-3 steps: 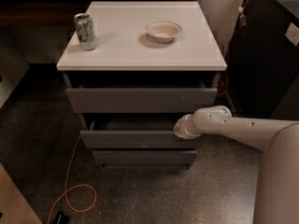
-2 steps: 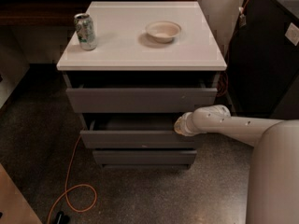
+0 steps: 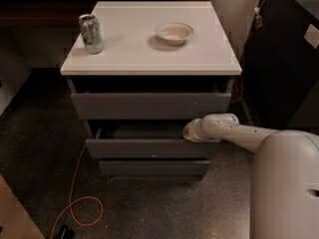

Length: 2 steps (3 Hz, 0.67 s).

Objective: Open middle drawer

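Camera view: the middle drawer (image 3: 144, 148) stands partly pulled out under the desk (image 3: 149, 59), its long axis running left-right and its front facing me. My gripper (image 3: 189, 132) sits at its right end, by the front's top edge. I cannot tell whether it is gripping.

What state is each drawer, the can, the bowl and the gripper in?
Middle drawer: partly open.
Top drawer: ajar.
Bottom drawer: looks shut.
Can: upright on cabinet top.
Bowl: upright, looks empty.
Gripper: at middle drawer's right end, above its front.
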Each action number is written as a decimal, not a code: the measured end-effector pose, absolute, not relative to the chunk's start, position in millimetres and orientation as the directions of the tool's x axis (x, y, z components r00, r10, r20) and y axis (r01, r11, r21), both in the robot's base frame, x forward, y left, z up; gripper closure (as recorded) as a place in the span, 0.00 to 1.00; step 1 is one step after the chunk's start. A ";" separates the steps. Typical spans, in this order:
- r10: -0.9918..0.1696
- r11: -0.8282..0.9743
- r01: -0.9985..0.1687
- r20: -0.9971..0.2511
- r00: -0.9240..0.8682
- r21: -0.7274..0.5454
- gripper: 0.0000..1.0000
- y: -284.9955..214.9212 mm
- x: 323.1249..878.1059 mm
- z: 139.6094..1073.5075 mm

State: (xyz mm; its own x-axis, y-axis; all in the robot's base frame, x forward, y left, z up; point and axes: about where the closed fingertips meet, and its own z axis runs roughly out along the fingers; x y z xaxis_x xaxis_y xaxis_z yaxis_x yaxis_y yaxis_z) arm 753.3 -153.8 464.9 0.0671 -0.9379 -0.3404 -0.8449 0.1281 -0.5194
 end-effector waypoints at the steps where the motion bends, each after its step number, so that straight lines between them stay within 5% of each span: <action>1: -0.935 0.127 -0.850 -0.347 0.069 -0.511 1.00 -148.8 753.3 455.4; 2: -0.934 0.129 -0.852 -0.351 0.067 -0.507 1.00 -147.2 751.1 453.4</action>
